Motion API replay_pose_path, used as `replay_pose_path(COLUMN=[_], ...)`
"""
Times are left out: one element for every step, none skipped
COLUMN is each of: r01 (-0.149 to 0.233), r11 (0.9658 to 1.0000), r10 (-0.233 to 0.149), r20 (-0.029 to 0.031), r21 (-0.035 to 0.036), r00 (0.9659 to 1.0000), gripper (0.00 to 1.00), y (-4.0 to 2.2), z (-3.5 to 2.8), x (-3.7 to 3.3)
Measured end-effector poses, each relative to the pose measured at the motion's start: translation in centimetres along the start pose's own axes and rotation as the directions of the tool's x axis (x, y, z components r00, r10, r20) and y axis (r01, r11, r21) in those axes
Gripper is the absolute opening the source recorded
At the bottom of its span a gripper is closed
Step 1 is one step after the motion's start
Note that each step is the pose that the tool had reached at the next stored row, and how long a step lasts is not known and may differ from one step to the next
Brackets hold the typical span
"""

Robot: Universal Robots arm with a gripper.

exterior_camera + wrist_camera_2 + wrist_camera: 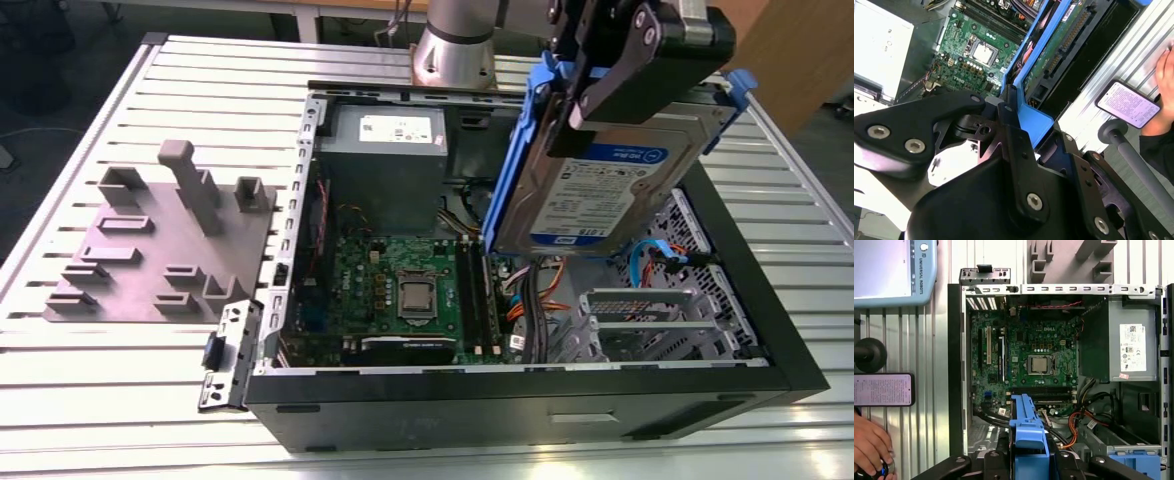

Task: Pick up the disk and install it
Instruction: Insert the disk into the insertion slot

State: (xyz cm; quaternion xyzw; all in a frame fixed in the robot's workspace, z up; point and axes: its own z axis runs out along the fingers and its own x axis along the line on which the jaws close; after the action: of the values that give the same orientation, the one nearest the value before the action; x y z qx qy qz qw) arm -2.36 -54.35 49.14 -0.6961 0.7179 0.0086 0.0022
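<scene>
While the disk (603, 180) was held in the air over the open computer case (801, 370), tilted with its label turned toward the exterior view, it was clamped at its upper end by the gripper (625, 75). The jaws were closed on the blue plastic frame rather than on the metal body. In the first wrist view the disk was seen edge-on above the circuit board (1039, 355) and just beside a bundle of orange and black cables (1074, 425). A slip was judged possible, since so narrow a hold on flexible plastic could be loosened by any knock. A snag on the cables was also judged possible if the disk were lowered at this tilt, and the circuit board could be struck by a dropped disk. Jamming against the metal drive cage (641, 320) could be caused by poor alignment. A person's hand (871, 447) was seen resting near a phone (884, 389) on the table (107, 390) beside the case, and could be caught by a wide swing.
</scene>
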Motion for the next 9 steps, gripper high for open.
replay_pose_path(r01=[0.000, 0.000, 0.000, 0.000, 0.000, 0.000, 0.000, 0.000, 0.000], r11=[1.0000, 1.0000, 1.0000, 1.0000, 1.0000, 1.0000, 1.0000, 1.0000, 1.0000], r10=[0.000, 0.000, 0.000, 0.000, 0.000, 0.000, 0.000, 0.000, 0.000], r20=[-0.0001, 0.0000, 0.0000, 0.0001, 0.0001, 0.0000, 0.0000, -0.0001, 0.0000], r21=[0.0001, 0.0001, 0.0000, 0.0000, 0.0000, 0.0000, 0.0000, 0.0000, 0.0000], r00=[1.0000, 1.0000, 1.0000, 1.0000, 1.0000, 1.0000, 1.0000, 1.0000, 1.0000], gripper=[0.37, 0.37, 0.37, 0.37, 0.37, 0.37, 0.37, 0.37, 0.37], y=[-0.14, -0.33, -0.52, -0.72, -0.89, -1.04, -1.14, -1.19, -1.24], z=[0.00, 0.00, 0.00, 0.00, 0.00, 0.00, 0.00, 0.00, 0.00], x=[0.00, -0.01, -0.02, -0.02, -0.03, -0.03, -0.03, -0.04, -0.04])
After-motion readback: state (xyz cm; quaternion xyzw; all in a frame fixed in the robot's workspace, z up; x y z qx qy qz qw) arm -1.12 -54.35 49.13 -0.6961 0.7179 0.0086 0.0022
